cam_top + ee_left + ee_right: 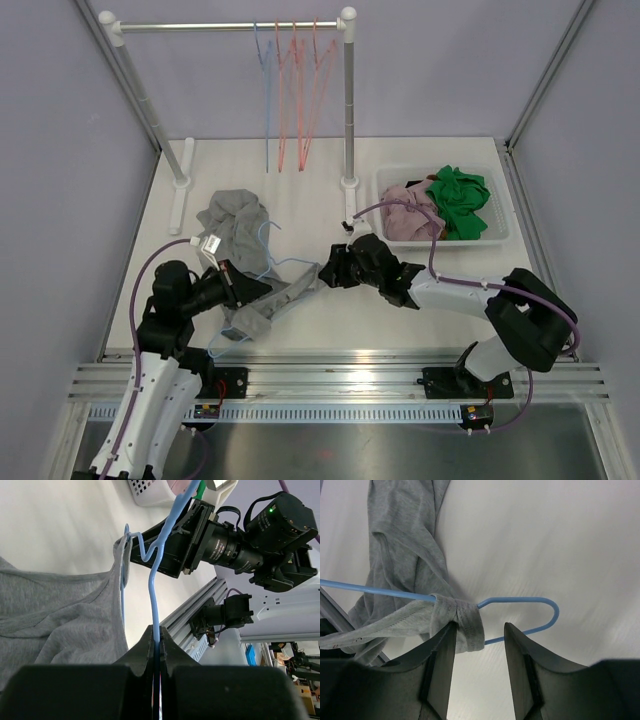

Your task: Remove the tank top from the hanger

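Observation:
A grey tank top (236, 222) lies on the white table, one strap still looped round a blue wire hanger (283, 266). My left gripper (243, 287) is shut on the hanger's wire (155, 590); in the left wrist view the jaws (158, 632) pinch it, with grey cloth (55, 615) to the left. My right gripper (324, 272) is open at the hanger's end. In the right wrist view the strap (466, 621) wraps the hanger's wire just short of the bent tip (532, 601) and sits between the open jaws (480, 630), against the left finger.
A clothes rail (230, 26) with several pink and blue hangers (292, 90) stands at the back, its right post (348, 100) near the right arm. A white basket (500, 236) with pink and green clothes is at the right. An aluminium rail (340, 375) runs along the near edge.

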Action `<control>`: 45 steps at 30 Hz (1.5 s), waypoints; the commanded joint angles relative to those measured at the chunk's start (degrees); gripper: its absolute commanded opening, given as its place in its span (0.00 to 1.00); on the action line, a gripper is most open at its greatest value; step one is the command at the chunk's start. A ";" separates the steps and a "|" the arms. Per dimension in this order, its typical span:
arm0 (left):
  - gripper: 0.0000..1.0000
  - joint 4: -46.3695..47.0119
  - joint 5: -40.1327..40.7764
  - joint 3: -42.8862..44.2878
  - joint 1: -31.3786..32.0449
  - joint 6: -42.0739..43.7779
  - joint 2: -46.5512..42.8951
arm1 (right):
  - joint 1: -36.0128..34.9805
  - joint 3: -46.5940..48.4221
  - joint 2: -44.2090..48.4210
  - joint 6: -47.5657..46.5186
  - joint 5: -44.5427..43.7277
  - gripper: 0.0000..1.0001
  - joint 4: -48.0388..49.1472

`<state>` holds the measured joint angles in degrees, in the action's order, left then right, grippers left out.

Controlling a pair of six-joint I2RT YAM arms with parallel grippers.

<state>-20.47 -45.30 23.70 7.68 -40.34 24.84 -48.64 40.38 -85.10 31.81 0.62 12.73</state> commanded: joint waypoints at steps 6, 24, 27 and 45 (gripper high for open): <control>0.00 5.88 -1.46 0.11 0.40 -0.89 1.09 | -0.31 1.55 -1.48 0.97 2.72 0.52 9.32; 0.00 0.96 -0.22 3.19 0.40 2.72 0.38 | -0.14 2.77 4.59 1.50 -17.21 0.00 -6.56; 0.00 0.17 -1.37 3.98 0.67 3.42 0.47 | 2.32 7.33 3.89 0.53 -23.02 0.00 -17.10; 0.00 -6.56 -7.43 20.08 0.93 9.08 -3.12 | 9.62 5.77 19.69 -2.03 -6.28 0.00 -18.28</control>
<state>-34.24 -48.51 44.31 8.34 -26.09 23.73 -40.36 48.40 -71.02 31.00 -10.79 -8.49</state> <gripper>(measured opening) 0.023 0.011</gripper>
